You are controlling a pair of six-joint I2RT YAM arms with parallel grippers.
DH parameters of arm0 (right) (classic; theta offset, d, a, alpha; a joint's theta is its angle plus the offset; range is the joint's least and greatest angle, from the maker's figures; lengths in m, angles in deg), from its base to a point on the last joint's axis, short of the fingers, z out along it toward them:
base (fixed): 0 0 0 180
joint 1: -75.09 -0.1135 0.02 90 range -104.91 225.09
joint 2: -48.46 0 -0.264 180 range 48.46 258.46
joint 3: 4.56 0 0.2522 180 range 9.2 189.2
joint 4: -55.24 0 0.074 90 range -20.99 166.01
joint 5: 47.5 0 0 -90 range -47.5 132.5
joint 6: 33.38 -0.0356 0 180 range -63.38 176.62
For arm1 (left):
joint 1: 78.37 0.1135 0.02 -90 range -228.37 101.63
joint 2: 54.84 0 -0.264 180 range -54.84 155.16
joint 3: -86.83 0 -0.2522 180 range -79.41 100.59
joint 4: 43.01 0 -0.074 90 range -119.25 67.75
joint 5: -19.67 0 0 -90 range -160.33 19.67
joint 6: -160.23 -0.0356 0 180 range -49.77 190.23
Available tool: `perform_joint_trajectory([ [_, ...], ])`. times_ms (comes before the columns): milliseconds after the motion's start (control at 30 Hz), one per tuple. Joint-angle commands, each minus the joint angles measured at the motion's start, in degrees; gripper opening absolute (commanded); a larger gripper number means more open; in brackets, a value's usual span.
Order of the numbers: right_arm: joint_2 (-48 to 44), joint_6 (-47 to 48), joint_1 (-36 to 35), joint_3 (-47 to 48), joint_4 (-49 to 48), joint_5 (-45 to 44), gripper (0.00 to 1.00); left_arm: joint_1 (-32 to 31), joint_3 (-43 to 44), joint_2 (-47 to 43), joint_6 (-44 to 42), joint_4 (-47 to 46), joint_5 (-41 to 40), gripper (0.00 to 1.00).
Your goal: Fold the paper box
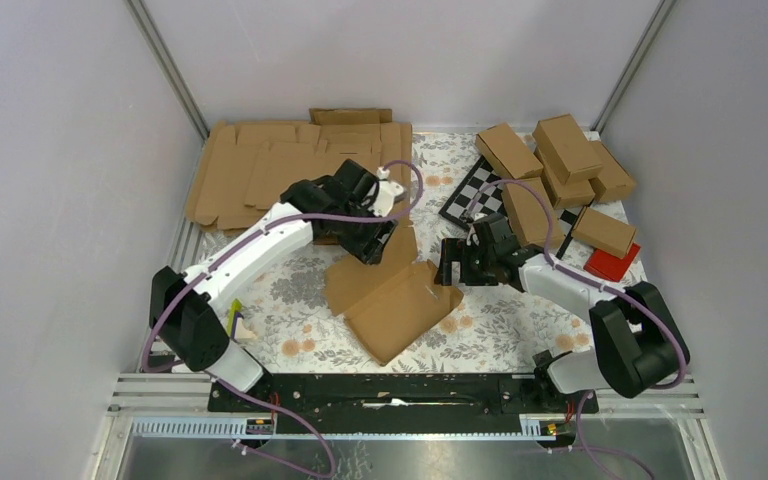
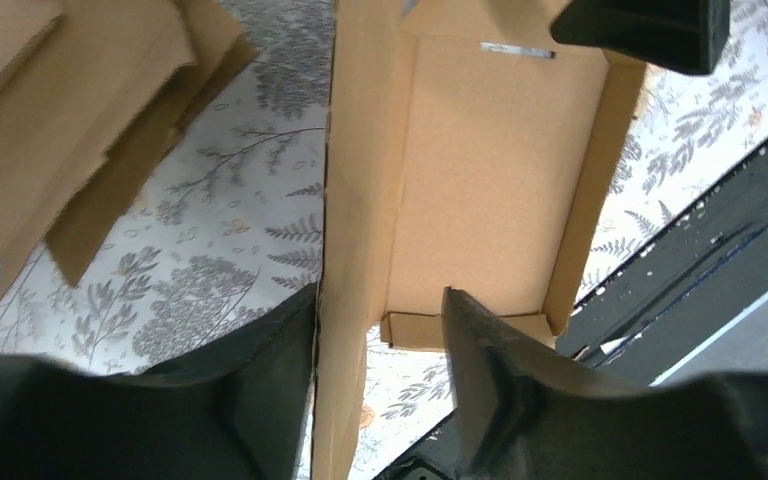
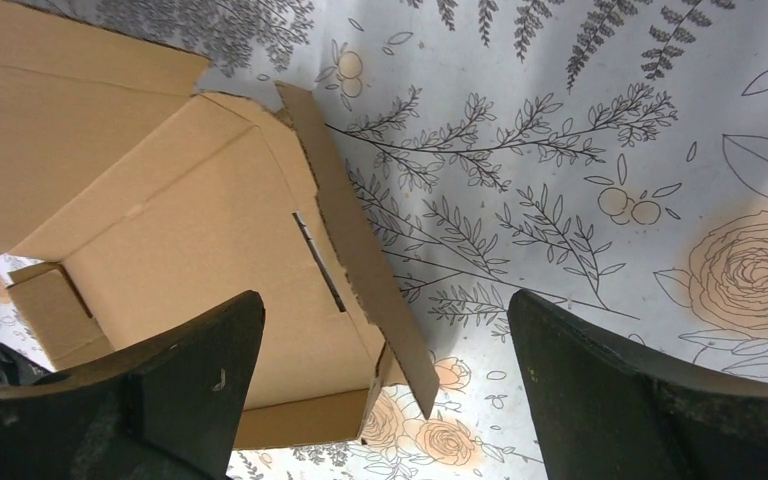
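Observation:
The paper box [image 1: 390,295] lies partly folded on the floral cloth in the middle, with its walls raised. My left gripper [image 1: 370,240] is at its far left corner. In the left wrist view the gripper [image 2: 378,300] straddles an upright wall [image 2: 345,300]. The wall touches the left finger [image 2: 260,380], and cloth shows between it and the right finger [image 2: 500,380]. The box's inner panel [image 2: 490,170] lies beyond. My right gripper [image 1: 455,262] is open at the box's right edge. In the right wrist view the gripper [image 3: 385,300] is spread wide around a loose side flap [image 3: 360,250] of the box [image 3: 210,230].
A pile of flat cardboard blanks [image 1: 280,170] lies at the back left. Several folded cartons [image 1: 560,160] sit at the back right on a checkered board [image 1: 470,190], with a red object [image 1: 612,263] beside them. A black rail [image 1: 390,392] runs along the near edge.

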Motion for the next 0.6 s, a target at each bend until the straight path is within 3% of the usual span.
perform_joint_trajectory([
  [0, 2.2, 1.4, 0.2, 1.9, -1.7, 2.0, 0.99, 4.3, 0.6, -7.0, 7.1, -5.0, -2.6, 0.69],
  [33, 2.5, 1.5, 0.2, 1.8, -1.7, 1.8, 0.99, 4.7, -1.6, -10.1, 8.4, -7.3, -3.5, 0.86],
  [133, 3.1, 1.5, 0.2, 1.3, -2.3, 2.2, 0.99, 5.3, -7.1, -18.6, 14.1, -11.2, -10.4, 0.96],
  [200, 3.7, 1.7, 0.2, 1.4, -2.3, 2.4, 0.98, 5.4, -10.3, -23.1, 21.4, -11.1, -17.9, 0.98],
  [367, 4.9, 2.1, 0.2, 1.9, -2.4, 2.4, 0.97, 5.6, -18.8, -31.2, 37.5, -10.3, -23.3, 0.99],
  [567, 5.6, 1.9, 0.2, 2.3, -3.3, 2.7, 0.96, 5.9, -35.0, -42.6, 52.7, -16.0, -16.1, 0.99],
])
